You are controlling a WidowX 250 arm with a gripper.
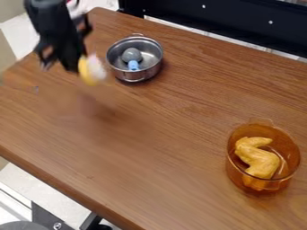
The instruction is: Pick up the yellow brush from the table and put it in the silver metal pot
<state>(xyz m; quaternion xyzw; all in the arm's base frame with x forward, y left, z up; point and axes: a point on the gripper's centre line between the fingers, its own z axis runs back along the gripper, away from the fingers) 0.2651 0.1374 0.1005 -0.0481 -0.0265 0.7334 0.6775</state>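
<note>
Lab setting, robot arm (pixel 53 21), wooden table (pixel 180 112)

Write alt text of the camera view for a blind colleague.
At upper left, a black pincer holds a yellow-and-white item above a wooden table, near a metal pot containing a gray-and-blue object. At lower right, an amber bowl holds a yellow wing-shaped piece.

Robot arm (pixel 51 15): cut off by the top edge
Gripper (pixel 75 63): blurred, its tips indistinct
Yellow-and-white object (pixel 92 70) at the gripper: too blurred to identify
Wooden table (pixel 174 117): cut off by the left, right and bottom edges
Dark round item (pixel 23 226): cut off by the bottom edge
Tabletop speck (pixel 36 89): too small to tell
</note>
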